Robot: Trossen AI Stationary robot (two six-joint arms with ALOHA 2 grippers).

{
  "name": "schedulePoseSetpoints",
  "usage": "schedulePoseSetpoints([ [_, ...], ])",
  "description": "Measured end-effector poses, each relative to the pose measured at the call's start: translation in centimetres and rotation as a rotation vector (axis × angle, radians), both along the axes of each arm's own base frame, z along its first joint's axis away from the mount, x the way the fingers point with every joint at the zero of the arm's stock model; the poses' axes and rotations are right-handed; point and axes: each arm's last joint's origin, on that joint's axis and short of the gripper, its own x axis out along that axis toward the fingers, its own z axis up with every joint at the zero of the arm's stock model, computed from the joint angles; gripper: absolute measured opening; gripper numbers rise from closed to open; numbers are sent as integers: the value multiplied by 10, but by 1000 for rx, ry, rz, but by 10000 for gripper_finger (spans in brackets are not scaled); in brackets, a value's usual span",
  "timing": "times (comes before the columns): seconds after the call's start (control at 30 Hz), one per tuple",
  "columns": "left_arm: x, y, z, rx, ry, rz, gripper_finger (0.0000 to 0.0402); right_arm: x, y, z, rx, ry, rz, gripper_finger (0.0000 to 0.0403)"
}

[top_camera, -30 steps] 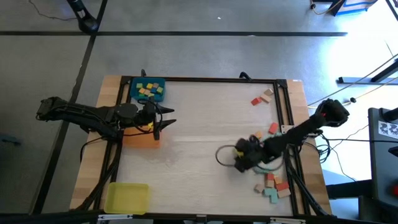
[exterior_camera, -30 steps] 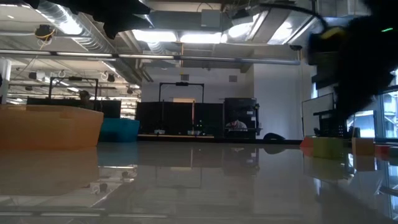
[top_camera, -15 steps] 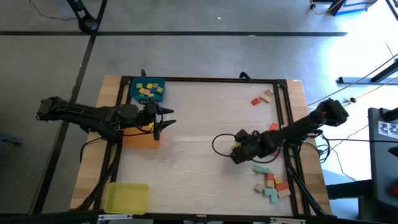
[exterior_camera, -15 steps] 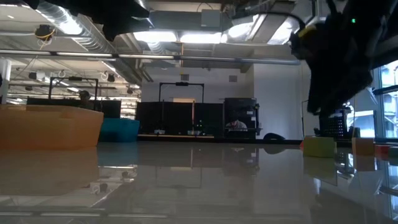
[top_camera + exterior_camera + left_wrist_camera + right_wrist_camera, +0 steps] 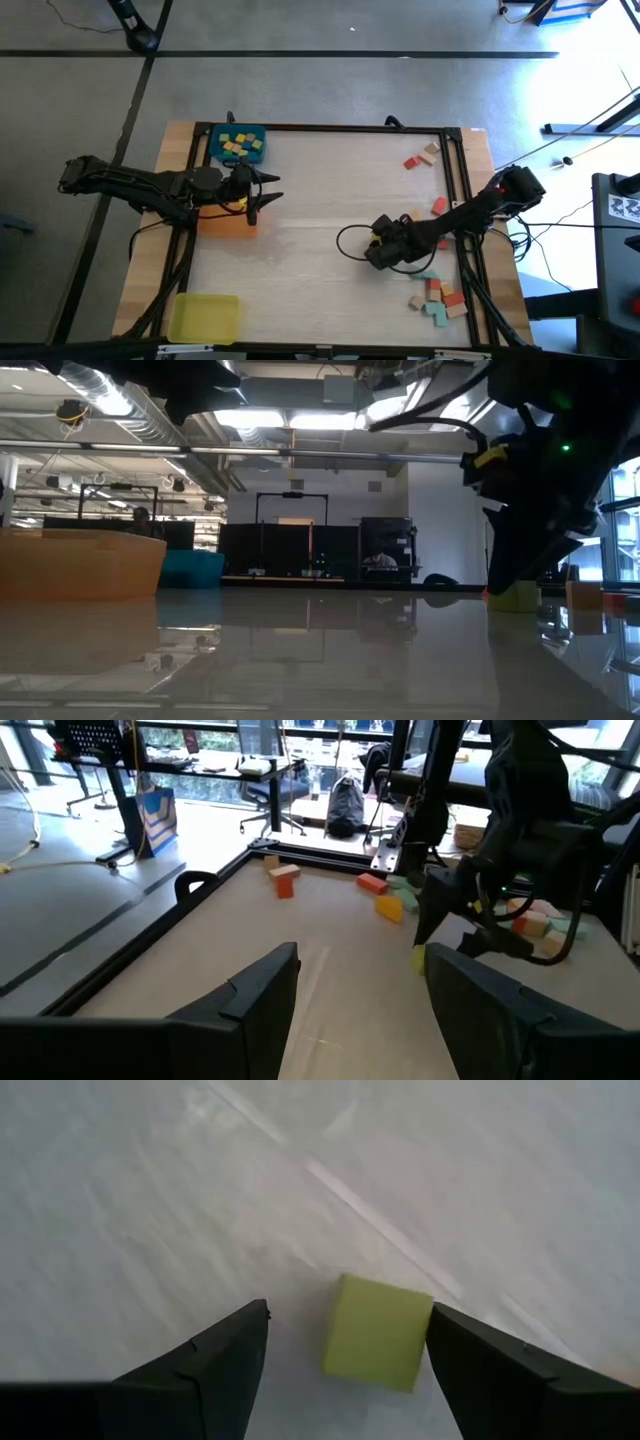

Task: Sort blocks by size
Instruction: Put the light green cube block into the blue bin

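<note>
- Blocks (image 5: 438, 298) lie scattered along the table's (image 5: 320, 180) right side; more sit in the blue tray (image 5: 238, 145).
- Right gripper (image 5: 345, 1345), spread wide, brackets a yellow-green block (image 5: 377, 1332), holding nothing.
- Left gripper (image 5: 268, 190) hangs half open, empty, over the orange tray (image 5: 226, 222).

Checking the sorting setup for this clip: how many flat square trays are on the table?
3. The blue tray is at the far left corner with blocks in it, the orange tray lies partly under the left gripper, and the yellow tray is at the near left corner.
</note>
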Motion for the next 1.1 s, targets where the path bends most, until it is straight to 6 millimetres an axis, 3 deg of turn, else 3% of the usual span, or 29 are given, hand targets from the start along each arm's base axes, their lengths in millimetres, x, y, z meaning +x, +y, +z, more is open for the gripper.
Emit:
schedulePoseSetpoints([
  [0.17,0,0,0,-3,-1,1,205,0,0,-1,-16,7,0,241],
  [0.4,0,0,1,13,-9,-1,205,0,-1,-9,-20,12,12,133],
  [0.6,0,0,0,18,2,-2,205,0,-1,-6,-81,21,99,129],
  [0.77,0,0,1,-1,-11,1,205,13,-8,21,-125,-30,196,140],
  [0.97,0,0,1,-32,-21,7,205,41,-32,54,-230,-51,333,133],
  [1.1,1,0,4,-36,-49,7,205,59,-55,65,-314,-121,387,137],
])
